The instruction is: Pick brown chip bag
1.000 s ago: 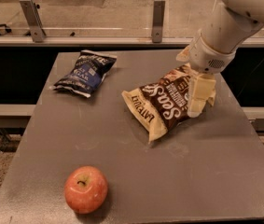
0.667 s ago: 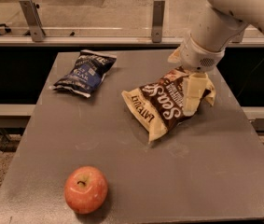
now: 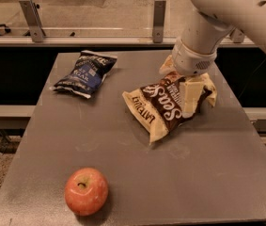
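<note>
The brown chip bag (image 3: 163, 108) lies on the grey table (image 3: 123, 154) right of centre. It has a dark brown middle, cream ends and big white lettering. My gripper (image 3: 186, 94) hangs from the white arm (image 3: 217, 13) and is down on the bag's right end, covering part of it. The bag's left end points toward the table's front.
A smaller dark blue bag (image 3: 86, 72) lies at the back left of the table. A red apple (image 3: 86, 191) sits near the front left edge. A railing with metal posts (image 3: 159, 14) runs behind the table.
My gripper has moved left and slightly down over the bag's right end. The bag, the blue bag and the apple have stayed where they were.
</note>
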`<state>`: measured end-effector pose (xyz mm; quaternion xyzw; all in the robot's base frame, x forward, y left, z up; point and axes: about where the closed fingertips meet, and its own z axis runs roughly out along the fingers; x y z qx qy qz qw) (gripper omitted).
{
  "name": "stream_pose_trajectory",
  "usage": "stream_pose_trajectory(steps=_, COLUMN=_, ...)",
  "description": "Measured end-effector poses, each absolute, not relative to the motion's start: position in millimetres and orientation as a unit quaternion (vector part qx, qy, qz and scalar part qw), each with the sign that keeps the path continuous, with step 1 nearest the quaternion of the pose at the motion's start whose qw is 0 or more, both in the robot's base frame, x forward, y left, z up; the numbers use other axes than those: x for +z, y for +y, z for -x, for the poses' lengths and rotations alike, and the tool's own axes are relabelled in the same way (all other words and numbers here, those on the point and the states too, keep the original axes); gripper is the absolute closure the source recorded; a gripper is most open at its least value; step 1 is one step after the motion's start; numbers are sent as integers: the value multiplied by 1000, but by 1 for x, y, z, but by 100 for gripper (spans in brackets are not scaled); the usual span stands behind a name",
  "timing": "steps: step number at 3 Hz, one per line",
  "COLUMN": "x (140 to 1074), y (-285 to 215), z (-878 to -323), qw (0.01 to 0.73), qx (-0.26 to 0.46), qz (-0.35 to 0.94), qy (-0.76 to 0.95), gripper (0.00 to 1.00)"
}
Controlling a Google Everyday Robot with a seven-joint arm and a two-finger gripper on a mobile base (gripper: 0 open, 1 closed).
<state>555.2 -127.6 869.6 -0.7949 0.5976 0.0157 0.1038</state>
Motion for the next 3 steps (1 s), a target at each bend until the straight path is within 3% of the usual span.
stream_pose_trajectory(steps=3, x=891, y=-123, z=-544, qw=96, qx=-2, qz=819, qy=566, gripper=88)
